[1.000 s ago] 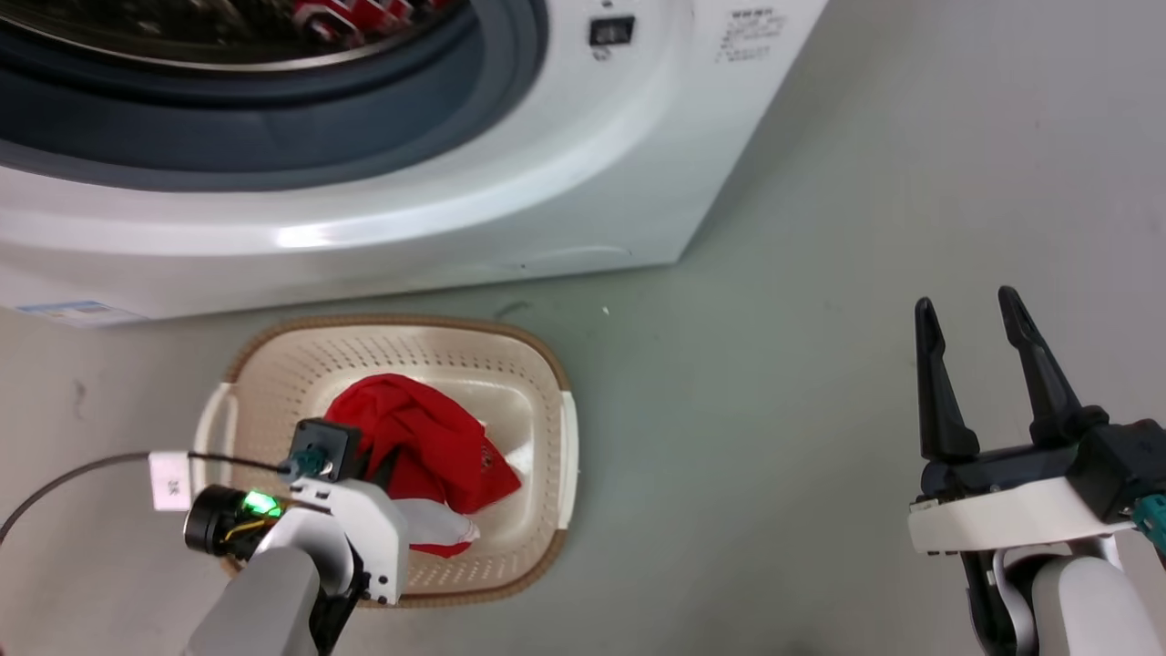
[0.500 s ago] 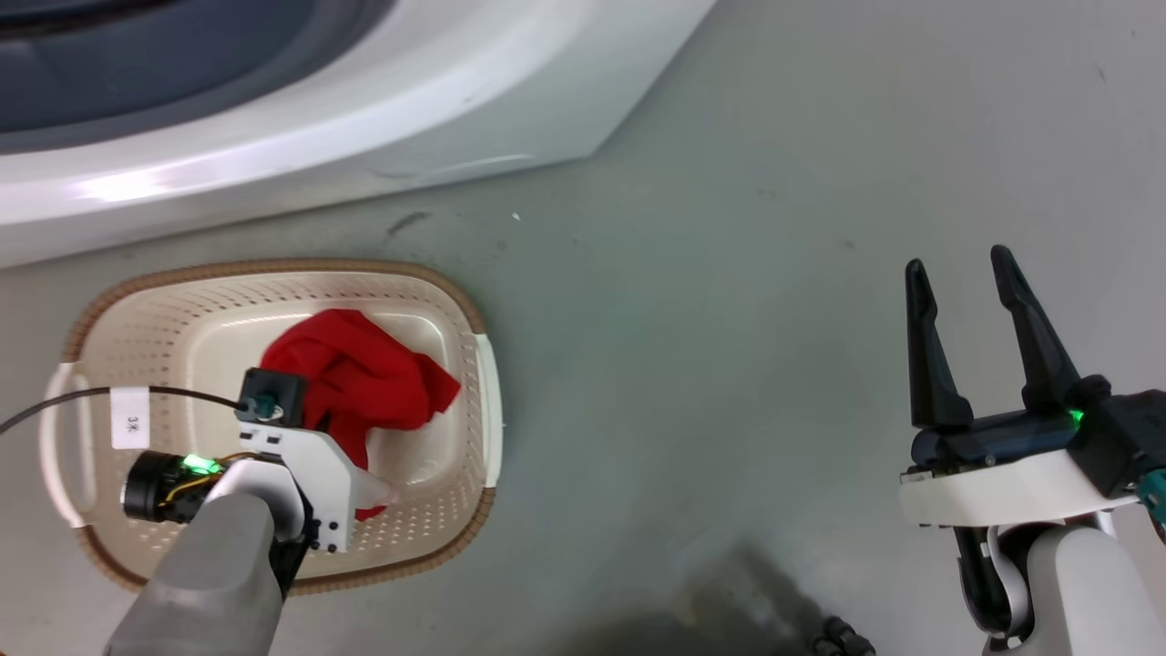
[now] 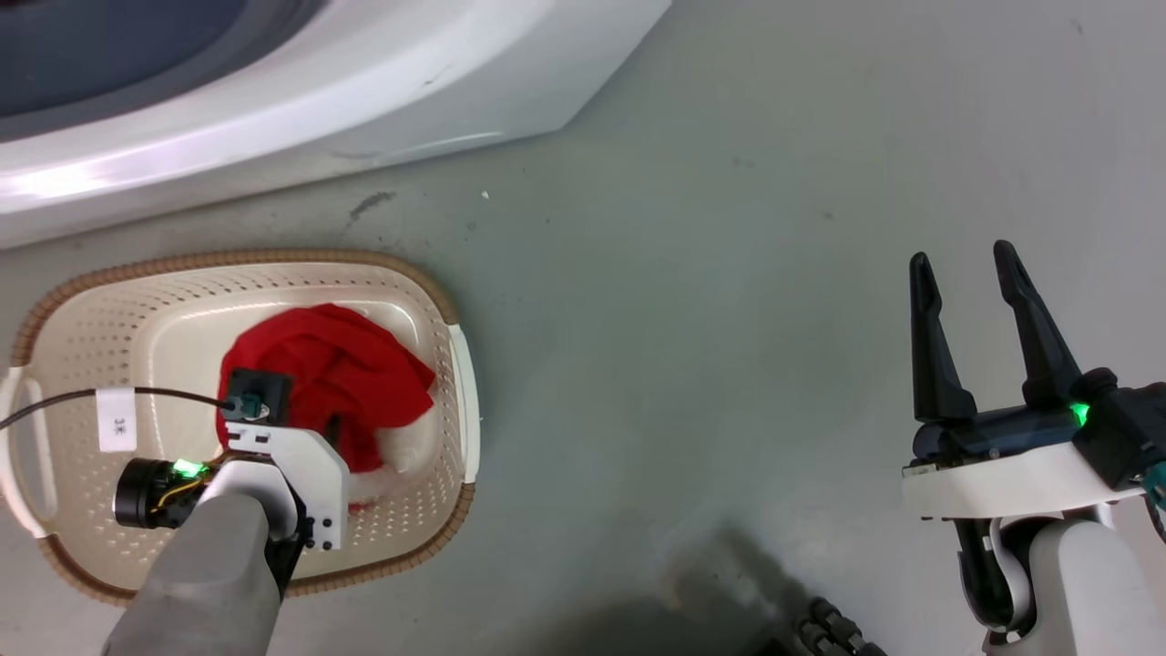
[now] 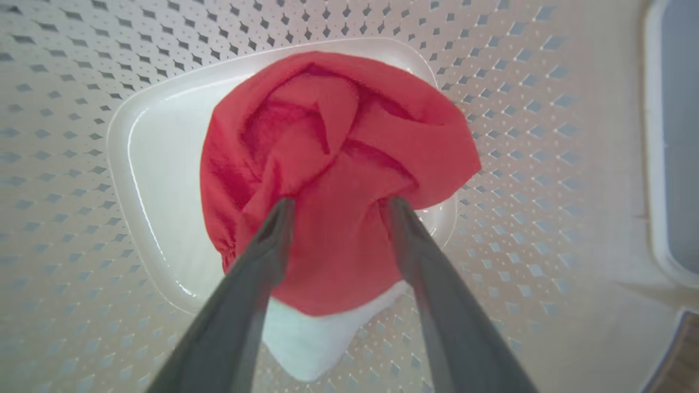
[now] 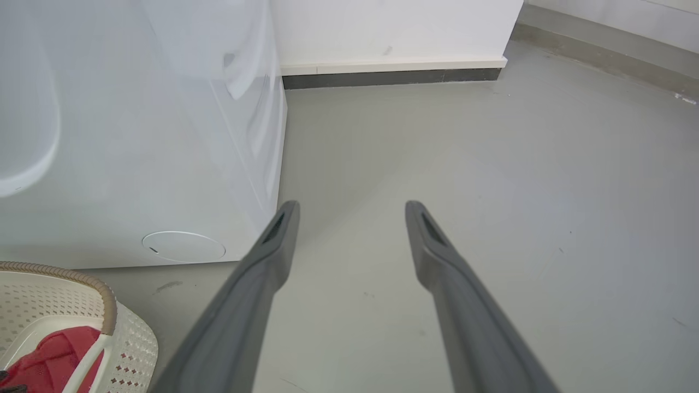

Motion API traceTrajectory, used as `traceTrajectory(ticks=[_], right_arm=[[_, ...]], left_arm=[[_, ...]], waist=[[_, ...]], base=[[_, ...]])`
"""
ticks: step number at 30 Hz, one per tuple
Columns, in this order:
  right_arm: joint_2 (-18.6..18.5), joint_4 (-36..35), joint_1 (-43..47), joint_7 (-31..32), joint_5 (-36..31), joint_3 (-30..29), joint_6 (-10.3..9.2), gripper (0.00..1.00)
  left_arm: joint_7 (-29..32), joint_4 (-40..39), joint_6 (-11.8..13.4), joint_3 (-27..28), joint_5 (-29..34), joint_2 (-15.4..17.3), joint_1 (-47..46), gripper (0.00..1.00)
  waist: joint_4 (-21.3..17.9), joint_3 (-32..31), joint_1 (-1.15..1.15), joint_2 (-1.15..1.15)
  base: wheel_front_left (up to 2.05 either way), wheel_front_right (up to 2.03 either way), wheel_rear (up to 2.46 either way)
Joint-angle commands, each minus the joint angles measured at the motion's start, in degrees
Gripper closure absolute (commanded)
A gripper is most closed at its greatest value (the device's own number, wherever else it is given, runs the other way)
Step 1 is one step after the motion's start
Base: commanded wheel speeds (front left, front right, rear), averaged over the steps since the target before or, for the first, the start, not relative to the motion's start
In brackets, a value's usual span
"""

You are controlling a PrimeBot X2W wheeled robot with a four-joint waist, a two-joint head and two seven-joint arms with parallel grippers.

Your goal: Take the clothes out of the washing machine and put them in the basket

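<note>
Resting: basket [image 3: 109, 310] on grey floor [image 3: 729, 273] | washing machine [image 3: 410, 82] near | white wall [image 5: 393, 27]

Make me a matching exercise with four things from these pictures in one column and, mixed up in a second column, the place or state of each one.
Things:
1. red garment
2. basket
3. washing machine
4. right gripper

Places or states:
a. open, above the bare floor
b. white, next to the basket
c. lying inside the basket
d. standing on the floor, cream with a brown rim

Pairs: 1-c, 2-d, 3-b, 4-a.
</note>
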Motion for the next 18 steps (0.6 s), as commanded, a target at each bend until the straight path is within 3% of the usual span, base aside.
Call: traceTrajectory(ticks=[1,11,18], right_arm=[[0.1,0.1,-0.97,-0.12,-0.46,-0.31,-0.06,0.0],[0.09,1.55,0.69,-0.12,-1.83,-2.47,-0.06,0.0],[0.08,2.86,3.09,-0.12,-2.71,-4.55,-0.06,0.0]], left_arm=[[-0.73,0.27,0.23,-0.01,-0.28,-0.41,0.5,0.0],[-4.81,-1.02,-1.21,0.59,-2.26,-2.39,4.19,0.0],[-5.33,-12.52,-1.02,3.9,-2.8,-2.05,10.14,0.0]], waist=[[0.59,-1.4,-0.01,0.0],[4.27,-11.08,-0.01,0.0],[7.42,-18.04,-0.01,0.0]], base=[[0.0,0.0,0.0],[0.0,0.0,0.0],[0.0,0.0,0.0]])
